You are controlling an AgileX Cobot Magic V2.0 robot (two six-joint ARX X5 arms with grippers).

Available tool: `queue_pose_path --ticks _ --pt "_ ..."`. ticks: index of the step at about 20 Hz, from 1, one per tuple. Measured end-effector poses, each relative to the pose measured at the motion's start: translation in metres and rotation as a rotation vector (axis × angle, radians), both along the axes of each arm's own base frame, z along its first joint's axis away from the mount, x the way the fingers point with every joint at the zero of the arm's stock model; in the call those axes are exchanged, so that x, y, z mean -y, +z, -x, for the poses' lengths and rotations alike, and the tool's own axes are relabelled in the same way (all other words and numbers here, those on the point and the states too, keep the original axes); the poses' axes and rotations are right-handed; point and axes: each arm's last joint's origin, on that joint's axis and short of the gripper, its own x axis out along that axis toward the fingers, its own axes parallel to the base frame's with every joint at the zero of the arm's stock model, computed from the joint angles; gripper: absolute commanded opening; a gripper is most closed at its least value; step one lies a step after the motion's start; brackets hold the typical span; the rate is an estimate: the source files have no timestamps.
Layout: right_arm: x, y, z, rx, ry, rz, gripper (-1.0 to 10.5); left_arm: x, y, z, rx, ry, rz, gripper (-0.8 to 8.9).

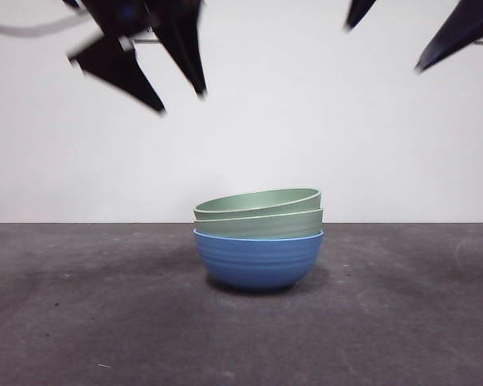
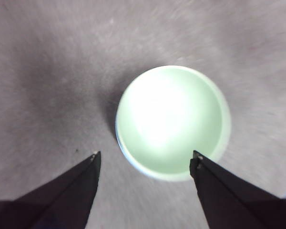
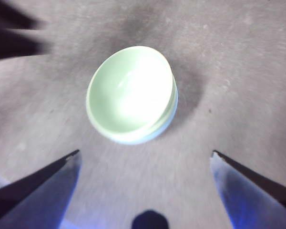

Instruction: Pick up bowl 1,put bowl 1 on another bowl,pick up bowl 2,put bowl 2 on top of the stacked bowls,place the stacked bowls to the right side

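On the desk, near its middle: the stacked bowls (image 1: pixel 258 237), standing well clear of every edge.
Base: another bowl (image 1: pixel 258 259), the blue one, sits flat on the dark desk (image 1: pixel 80 305).
Middle layer: bowl 1 (image 1: pixel 258 223), nested in the blue bowl with only its green rim band showing.
Top layer: bowl 2 (image 1: pixel 258 203), nested in bowl 1 and tilted (its rim sits higher on one side than the other).
Left gripper (image 2: pixel 145 156): jaws spread, holding nothing, hanging high above the stack and apart from it.
Right gripper (image 3: pixel 145 153): jaws spread wide, holding nothing, also high above the desk and clear of the bowls.
Wrist views: blurred, the top bowl's pale inside washed out by light.
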Motion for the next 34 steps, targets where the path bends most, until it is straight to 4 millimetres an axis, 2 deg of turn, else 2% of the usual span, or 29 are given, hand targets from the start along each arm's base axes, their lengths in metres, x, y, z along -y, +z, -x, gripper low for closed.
queue_pose_path --ticks 3,6,9,12,17,18,21,25,34 --pt "-0.018 -0.027 -0.036 -0.045 -0.015 0.014 4.6 -0.022 0.038 0.039 0.080 -0.015 0.030 3.22" --pt "-0.031 -0.061 -0.069 -0.110 -0.040 0.023 4.6 -0.043 0.064 0.076 0.138 -0.020 0.057 3.22" --pt "-0.036 -0.094 -0.095 -0.179 -0.067 0.000 4.6 -0.060 0.079 0.105 0.176 -0.020 0.078 3.22" --pt "-0.036 -0.120 -0.111 -0.242 -0.091 -0.014 4.6 -0.070 0.086 0.124 0.197 -0.020 0.090 3.21" --pt "-0.041 -0.147 -0.120 -0.331 -0.087 -0.026 4.3 -0.073 0.086 0.129 0.190 -0.020 0.086 3.21" --pt "-0.042 -0.152 -0.121 -0.345 -0.091 -0.022 3.8 -0.073 0.086 0.129 0.191 -0.020 0.086 3.21" --pt "-0.042 -0.154 -0.122 -0.346 -0.093 -0.023 1.5 -0.073 0.086 0.129 0.191 -0.020 0.086 3.21" --pt "-0.043 -0.153 -0.122 -0.353 -0.081 -0.038 0.0 -0.073 0.086 0.129 0.193 -0.019 0.086 3.21" --pt "-0.042 -0.147 -0.121 -0.354 -0.069 -0.062 -0.1 -0.073 0.087 0.129 0.194 -0.019 0.087 3.20"
